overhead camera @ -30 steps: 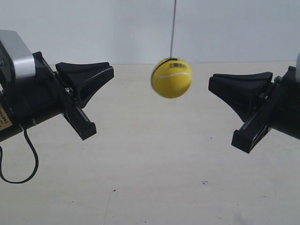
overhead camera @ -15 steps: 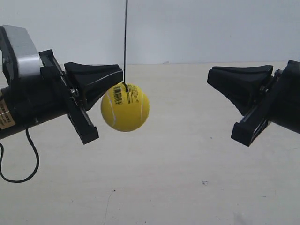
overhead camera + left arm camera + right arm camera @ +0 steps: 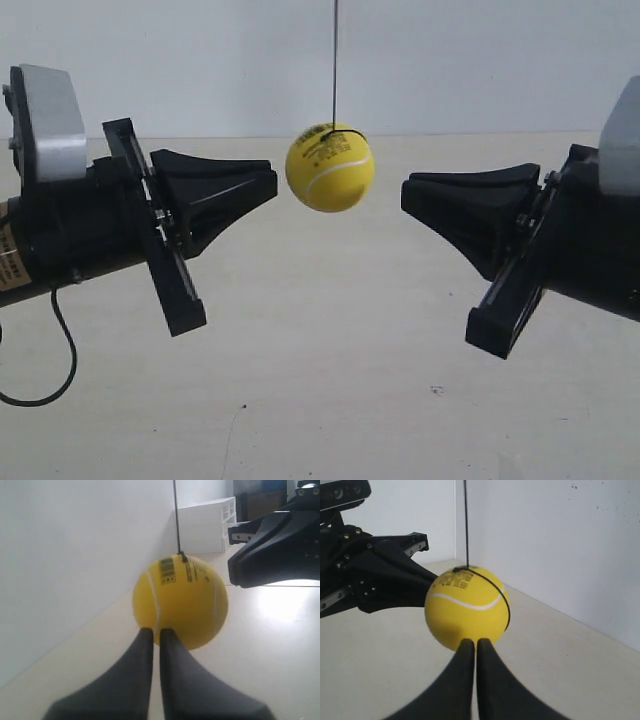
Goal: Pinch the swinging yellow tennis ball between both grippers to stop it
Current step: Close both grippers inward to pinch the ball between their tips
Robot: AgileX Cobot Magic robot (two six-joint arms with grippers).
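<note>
The yellow tennis ball (image 3: 330,167) hangs on a thin dark string (image 3: 335,60) between two black grippers, slightly above their tips. My left gripper (image 3: 270,183), on the arm at the exterior view's left, is shut, its tip a narrow gap from the ball. My right gripper (image 3: 408,192) is shut too, and stands a bit farther from the ball. In the left wrist view the ball (image 3: 180,600) sits just past the shut gripper (image 3: 156,630), barcode up. In the right wrist view the ball (image 3: 467,607) fills the space past the shut gripper (image 3: 475,641). Neither view shows clear contact.
A pale tabletop (image 3: 330,380) lies below, with a white wall (image 3: 480,60) behind. A black cable (image 3: 45,385) loops under the arm at the exterior view's left. A white shelf unit (image 3: 207,525) stands beyond the table in the left wrist view.
The ball swung from the left gripper's tip back to the middle and rose. Both grippers moved inward, narrowing the gap around it.
</note>
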